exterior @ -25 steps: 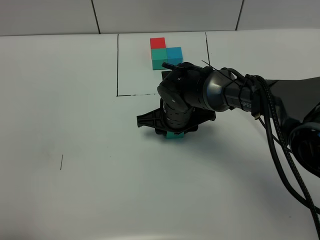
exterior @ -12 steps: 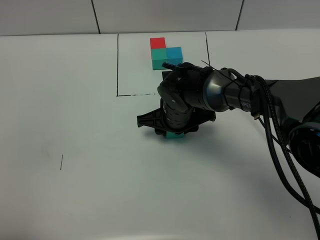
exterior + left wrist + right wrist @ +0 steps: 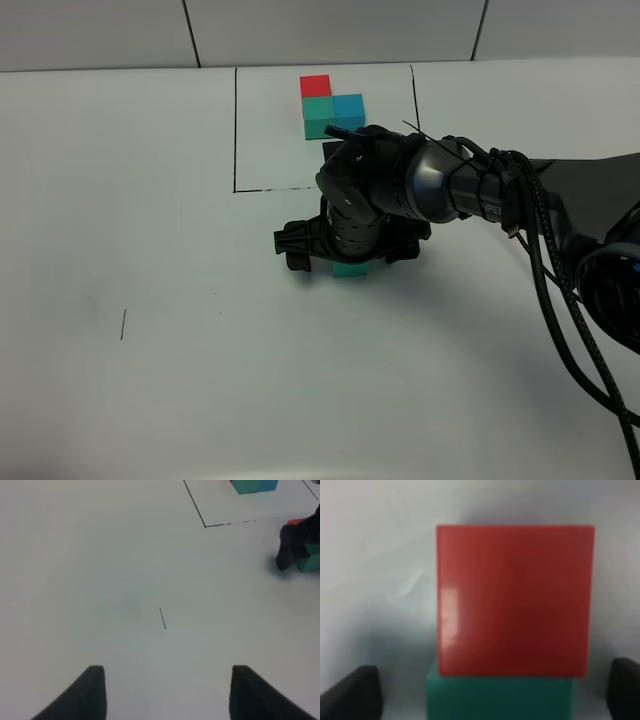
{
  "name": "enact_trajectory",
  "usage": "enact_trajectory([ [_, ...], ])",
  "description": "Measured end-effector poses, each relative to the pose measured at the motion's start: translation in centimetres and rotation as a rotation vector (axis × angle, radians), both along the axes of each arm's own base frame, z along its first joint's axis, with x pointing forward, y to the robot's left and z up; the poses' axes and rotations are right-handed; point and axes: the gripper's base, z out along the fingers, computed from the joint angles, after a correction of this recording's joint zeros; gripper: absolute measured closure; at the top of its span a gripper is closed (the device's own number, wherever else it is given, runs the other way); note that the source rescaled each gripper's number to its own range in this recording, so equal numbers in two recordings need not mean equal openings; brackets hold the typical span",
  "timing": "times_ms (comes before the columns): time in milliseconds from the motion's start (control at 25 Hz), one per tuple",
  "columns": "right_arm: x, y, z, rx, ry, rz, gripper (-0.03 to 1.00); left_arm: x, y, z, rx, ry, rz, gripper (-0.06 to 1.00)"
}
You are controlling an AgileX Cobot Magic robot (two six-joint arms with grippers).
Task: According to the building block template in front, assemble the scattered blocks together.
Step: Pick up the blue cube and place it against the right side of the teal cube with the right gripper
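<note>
Scattered blocks: two accounted for. The teal-green cube [image 3: 350, 270] sits on the worktop [image 3: 150, 250] just outside the drawn frame, directly beneath the right jaws. The red cube [image 3: 515, 600] touches its face on the template side. Blue cube: not in view. These are cubes, so there is no long axis.

Right jaws: apart, straddling the teal-green cube, with a gap on each side. Left jaws: apart, empty, well away. Template [image 3: 330, 105]: one, made of three cubes. The right arm is judged nearer for the next move.
</note>
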Motion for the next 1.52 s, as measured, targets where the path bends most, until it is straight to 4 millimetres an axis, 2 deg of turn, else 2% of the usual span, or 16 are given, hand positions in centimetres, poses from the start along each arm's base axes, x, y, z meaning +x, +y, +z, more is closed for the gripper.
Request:
enact_trajectory([
  [120, 0.1, -0.2, 0.6, 0.002, -0.006, 0.002, -0.03, 0.0, 0.0, 0.0, 0.000, 0.000, 0.000, 0.73],
  [480, -0.3, -0.6, 5.4, 0.024, -0.072, 0.073, -0.03, 0.0, 0.0, 0.0, 0.000, 0.000, 0.000, 0.73],
  [680, -0.3, -2.4, 7.9, -0.007, -0.062, 0.136, -0.03, 0.0, 0.0, 0.0, 0.000, 0.000, 0.000, 0.73],
  [960, -0.7, -8.0, 9.4, -0.053, -0.033, 0.134, -0.03, 0.0, 0.0, 0.0, 0.000, 0.000, 0.000, 0.73],
  [1280, -1.9, -17.0, 9.0, -0.084, 0.021, 0.058, -0.03, 0.0, 0.0, 0.0, 0.000, 0.000, 0.000, 0.73],
  [1520, -3.3, -22.8, 8.2, -0.054, 0.077, -0.016, -0.03, 0.0, 0.0, 0.0, 0.000, 0.000, 0.000, 0.73],
])
